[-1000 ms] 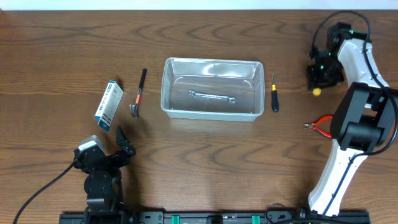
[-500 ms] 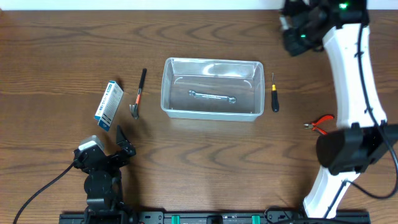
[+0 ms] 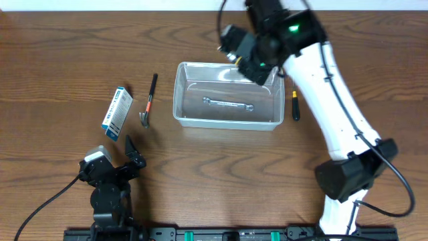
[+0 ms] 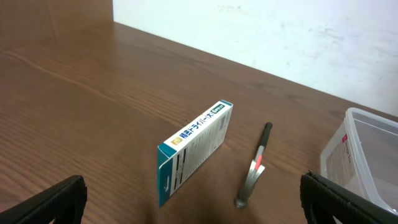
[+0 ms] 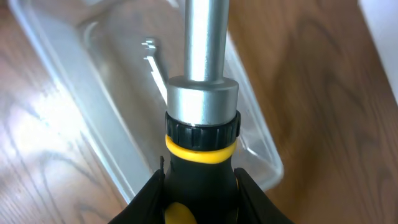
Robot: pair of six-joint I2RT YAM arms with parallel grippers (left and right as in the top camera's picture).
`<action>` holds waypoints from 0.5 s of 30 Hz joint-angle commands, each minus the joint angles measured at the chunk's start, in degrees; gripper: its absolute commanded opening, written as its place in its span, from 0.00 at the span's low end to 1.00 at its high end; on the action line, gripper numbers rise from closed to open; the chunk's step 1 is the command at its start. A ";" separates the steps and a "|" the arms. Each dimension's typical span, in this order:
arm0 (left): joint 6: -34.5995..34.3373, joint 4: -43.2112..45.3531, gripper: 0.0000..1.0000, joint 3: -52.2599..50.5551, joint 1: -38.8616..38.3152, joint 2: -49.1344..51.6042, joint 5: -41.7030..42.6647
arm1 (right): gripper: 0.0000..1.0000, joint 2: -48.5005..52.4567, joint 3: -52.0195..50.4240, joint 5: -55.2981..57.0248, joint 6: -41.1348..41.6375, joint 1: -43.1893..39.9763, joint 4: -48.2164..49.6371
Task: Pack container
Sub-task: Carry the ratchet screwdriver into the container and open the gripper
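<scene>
The container (image 3: 227, 119) sits around the middle of the table (image 3: 53, 53), a little toward the far edge, long sides running left to right. A wrench (image 3: 229, 104) lies flat on its floor.

The right gripper (image 5: 200, 202) is clamped on a black-and-yellow tool (image 5: 200, 155). One finger presses each side of the handle, and the steel shaft sticks out ahead of the jaws. From overhead, this gripper hangs over the container's far right corner. In the right wrist view the container lies below and beyond the jaws, under the tool's shaft and not touching it.

The left gripper (image 3: 134, 154) rests near the table's near left corner with its jaws spread wide and nothing between them. The container is well apart from it, ahead and off to its right, with only one end showing at the edge of the left wrist view.

Left of the container lie a hammer (image 3: 148, 100) and then a blue-and-white box (image 3: 117, 112). A small screwdriver (image 3: 295, 107) lies just beside the container's right end.
</scene>
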 commanded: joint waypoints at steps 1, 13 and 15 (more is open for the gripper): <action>0.55 -0.50 0.98 -1.40 -0.22 -0.35 -0.26 | 0.01 3.54 0.72 -0.59 -4.85 1.40 -0.04; 0.55 -0.50 0.98 -1.40 -0.22 -0.35 -0.26 | 0.01 18.38 0.72 -0.59 -5.60 1.14 0.35; 0.55 -0.50 0.98 -1.40 -0.22 -0.35 -0.26 | 0.02 20.81 0.72 -0.59 -5.60 1.03 0.48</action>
